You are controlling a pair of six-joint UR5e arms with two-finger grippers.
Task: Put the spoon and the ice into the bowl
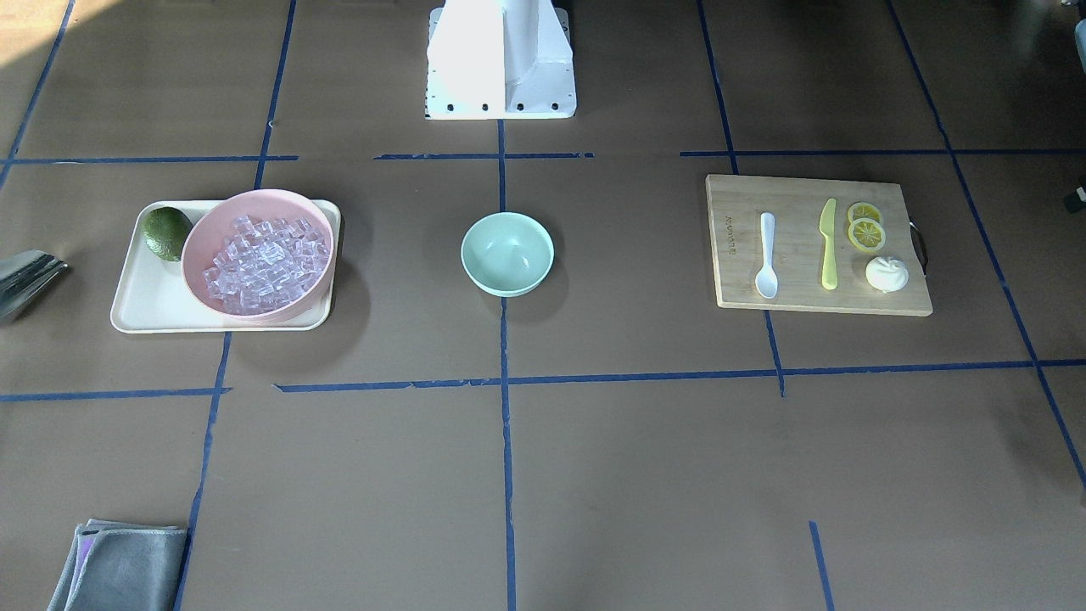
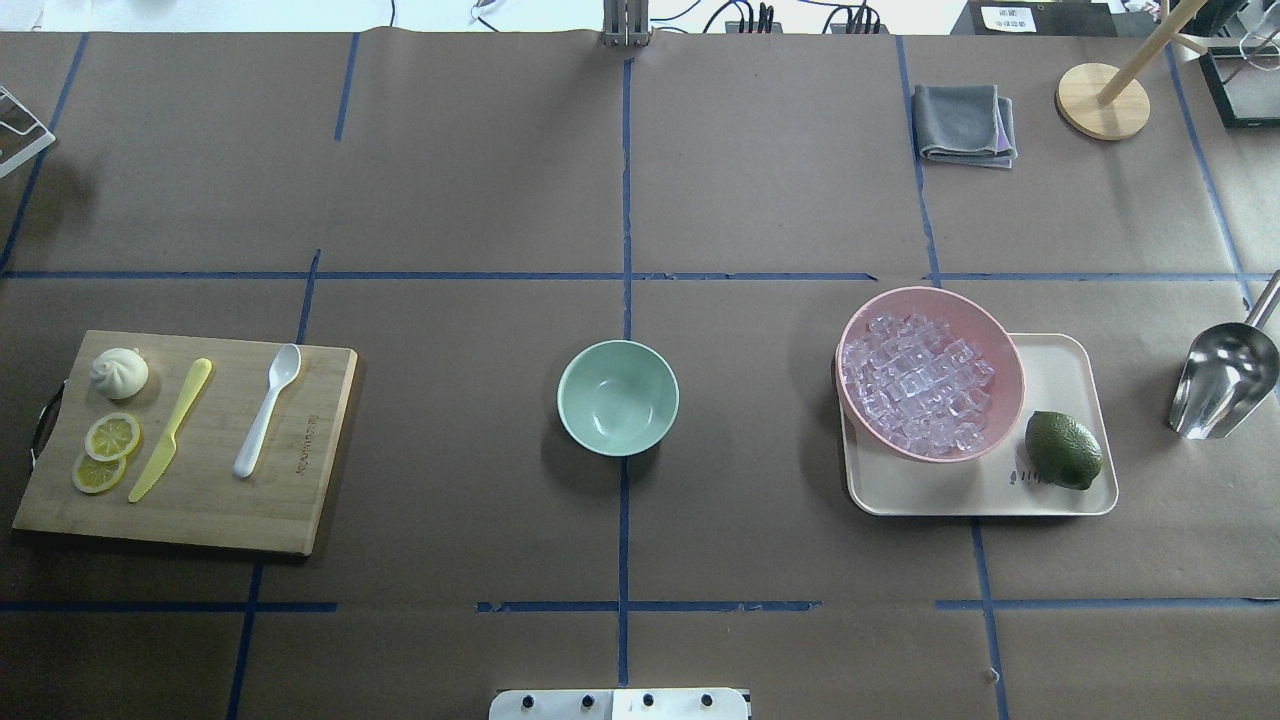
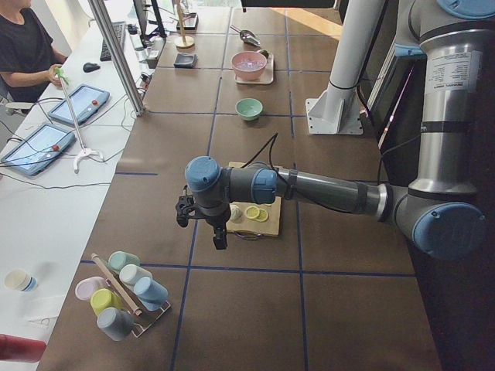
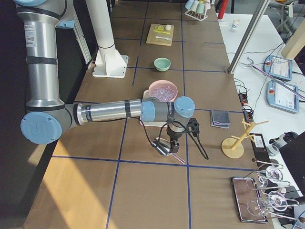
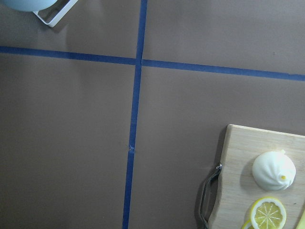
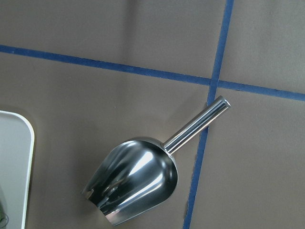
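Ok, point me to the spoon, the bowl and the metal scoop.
spoon (image 2: 263, 415): overhead view, middle of the handle.
bowl (image 2: 618, 400): overhead view, bare inside floor.
scoop (image 6: 136, 177): right wrist view, inside of its pan.

I see a big brown table (image 2: 450, 150) with blue tape lines (image 2: 626, 200), and a white desk (image 3: 46, 209) next to it

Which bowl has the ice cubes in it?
The pink bowl on the tray, heaped with ice; the mint-green bowl standing alone is empty.
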